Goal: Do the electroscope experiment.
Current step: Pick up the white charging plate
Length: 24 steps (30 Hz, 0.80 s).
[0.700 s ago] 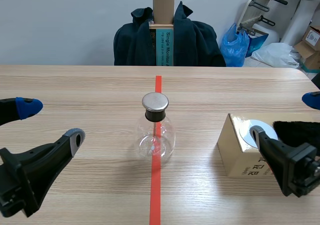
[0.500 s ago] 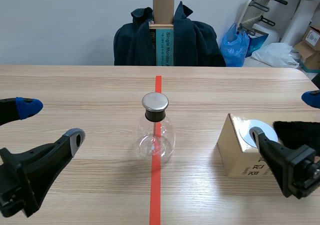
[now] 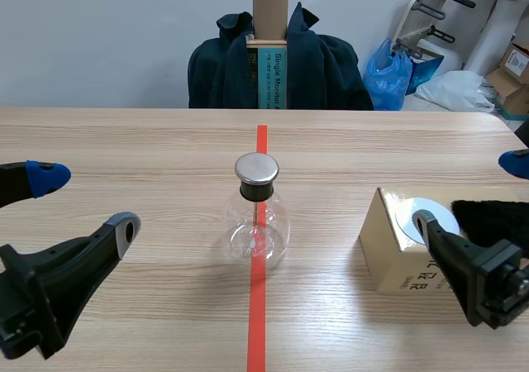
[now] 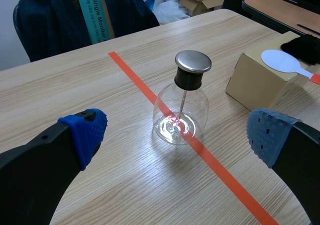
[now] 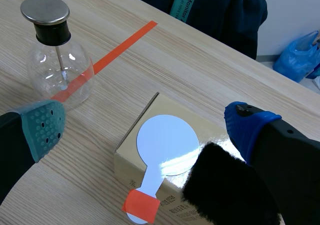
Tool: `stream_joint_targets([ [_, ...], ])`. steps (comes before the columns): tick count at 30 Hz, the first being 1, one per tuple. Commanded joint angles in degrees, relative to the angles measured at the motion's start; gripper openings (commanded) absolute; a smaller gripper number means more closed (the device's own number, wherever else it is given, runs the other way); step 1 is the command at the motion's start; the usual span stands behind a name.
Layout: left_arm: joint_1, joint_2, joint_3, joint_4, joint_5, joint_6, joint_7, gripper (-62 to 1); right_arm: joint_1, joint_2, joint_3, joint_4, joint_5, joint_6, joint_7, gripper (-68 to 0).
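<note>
Standing upright on the orange-red tape line (image 3: pixel 259 306) at the middle of the surface (image 3: pixel 149 140), the electroscope flask (image 3: pixel 257 223) has bare wood all round it. It is clear glass, with a black stopper and a round metal cap (image 3: pixel 256 168), and a thin rod runs down inside it. The far edge of the surface lies well behind the flask.

The left jaws are spread wide and grip nothing. Their blue pad (image 3: pixel 47 178) and grey pad (image 3: pixel 124 226) sit low on the left, well apart from the flask, with nothing between.

The right jaws are also wide apart and empty. Their teal pad (image 5: pixel 45 127) is on the flask's side and their blue pad (image 5: pixel 247 127) on the far side, just beside a tuft of black fur (image 5: pixel 227 185). Between those pads stands a cardboard box (image 3: pixel 388 248), well to the right of the flask. On its top lie a white paddle (image 5: pixel 167 144) (round, with orange tape on its handle) and the fur, close together. From the scene view, one right finger crosses in front of the box's near corner.

Past the far edge stands a chair draped with a dark jacket (image 3: pixel 223 70), holding an upright carton (image 3: pixel 270 58). A blue bag (image 3: pixel 388 74) lies behind it to the right.
</note>
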<state>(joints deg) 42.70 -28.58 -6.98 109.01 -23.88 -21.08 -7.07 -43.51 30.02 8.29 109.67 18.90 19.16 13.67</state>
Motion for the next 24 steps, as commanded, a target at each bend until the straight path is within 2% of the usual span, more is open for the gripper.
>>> stream_joint_targets([
  [1,-0.04,0.31,0.09,1.20,-0.35,-0.02,-0.81,-0.7,0.83,0.59,0.76,1.29,0.79,-0.07,1.11,0.4],
  [19,-0.04,0.28,0.09,1.20,-0.35,-0.02,-0.87,-0.7,0.81,0.61,1.60,1.29,0.66,-0.48,2.89,0.4],
  [24,-0.04,0.28,0.09,1.20,-0.35,-0.02,-0.98,-0.7,0.81,0.61,4.55,1.29,-3.72,-0.48,5.49,0.4],
])
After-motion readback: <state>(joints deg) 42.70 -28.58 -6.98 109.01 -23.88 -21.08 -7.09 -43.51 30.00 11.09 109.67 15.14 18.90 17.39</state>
